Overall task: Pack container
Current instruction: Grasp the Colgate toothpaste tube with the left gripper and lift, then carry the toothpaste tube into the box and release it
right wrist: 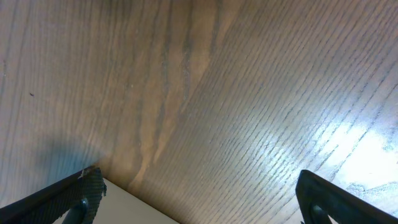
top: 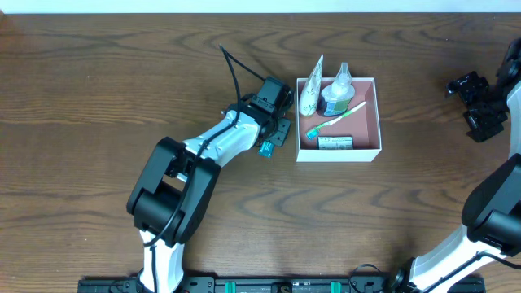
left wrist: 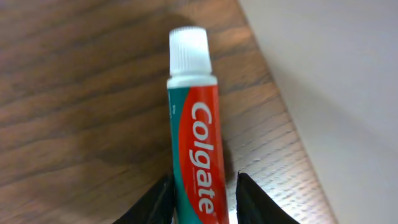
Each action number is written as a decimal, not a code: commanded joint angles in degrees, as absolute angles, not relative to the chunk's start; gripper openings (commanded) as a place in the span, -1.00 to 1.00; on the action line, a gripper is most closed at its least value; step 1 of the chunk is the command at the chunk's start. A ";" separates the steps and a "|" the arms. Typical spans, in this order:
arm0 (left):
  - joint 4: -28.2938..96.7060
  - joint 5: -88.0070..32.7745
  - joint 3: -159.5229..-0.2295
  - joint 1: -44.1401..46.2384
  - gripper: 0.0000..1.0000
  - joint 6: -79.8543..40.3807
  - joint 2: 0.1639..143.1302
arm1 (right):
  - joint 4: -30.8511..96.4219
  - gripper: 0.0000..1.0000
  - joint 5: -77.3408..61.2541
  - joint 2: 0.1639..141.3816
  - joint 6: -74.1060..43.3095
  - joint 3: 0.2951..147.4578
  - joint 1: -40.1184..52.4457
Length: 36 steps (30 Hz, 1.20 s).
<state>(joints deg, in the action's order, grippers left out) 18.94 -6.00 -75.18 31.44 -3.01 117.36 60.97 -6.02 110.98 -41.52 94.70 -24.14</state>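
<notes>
a: stock count, largest first?
b: one wooden table, dark brown grain, filling every view. two arms: the left arm runs from the lower left of the overhead view up toward the middle, and the right arm keeps to the right edge.
a: the container?
b: one container, just right of centre in the upper half of the overhead view. it is square and shallow, with white walls and a dusty-pink inside, and it sits flat on the table.
a: contents?
b: four items. one green-and-white packet leans on the left wall. one bottle with a pale pointed cap stands beside it. one white toothbrush with a teal head lies slantwise across the middle. one small white box lies along the bottom wall.
a: outside it?
b: one toothpaste tube, red and teal with a white cap, seen from the left wrist and from overhead.
a: grippers?
b: left gripper, just left of the container: fingers narrow, open around the tube's sides. right gripper: fingers spread wide, only bare table between them.
</notes>
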 commanded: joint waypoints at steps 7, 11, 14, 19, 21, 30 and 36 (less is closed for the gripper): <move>18.70 -5.34 -75.09 31.31 -0.33 -3.46 119.48 | 61.04 0.98 -6.04 110.96 -42.15 94.70 -24.10; 18.28 -5.19 -75.09 31.18 -0.55 -3.46 119.20 | 61.06 0.99 -6.04 110.96 -42.15 94.70 -24.10; 18.31 -2.96 -75.31 30.92 -0.75 -3.49 117.93 | 61.06 0.98 -6.04 110.96 -42.15 94.70 -24.10; 18.35 -2.09 -75.50 30.09 -0.76 -3.46 112.68 | 61.06 0.99 -6.04 110.96 -42.15 94.70 -24.10; 18.33 -2.09 -75.53 29.80 -0.76 -3.46 109.71 | 61.06 0.99 -6.04 110.96 -42.15 94.70 -24.10; 16.58 -1.98 -75.53 30.33 -0.75 -3.49 91.70 | 61.06 0.98 -6.04 110.96 -42.15 94.70 -24.10; 13.26 -2.17 -75.50 35.79 -0.75 -3.46 86.80 | 61.06 0.98 -6.02 110.96 -42.15 94.70 -24.10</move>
<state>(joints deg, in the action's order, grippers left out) 13.98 -2.46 -75.13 32.80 -3.18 86.80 60.97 -6.02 110.98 -41.52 94.70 -24.12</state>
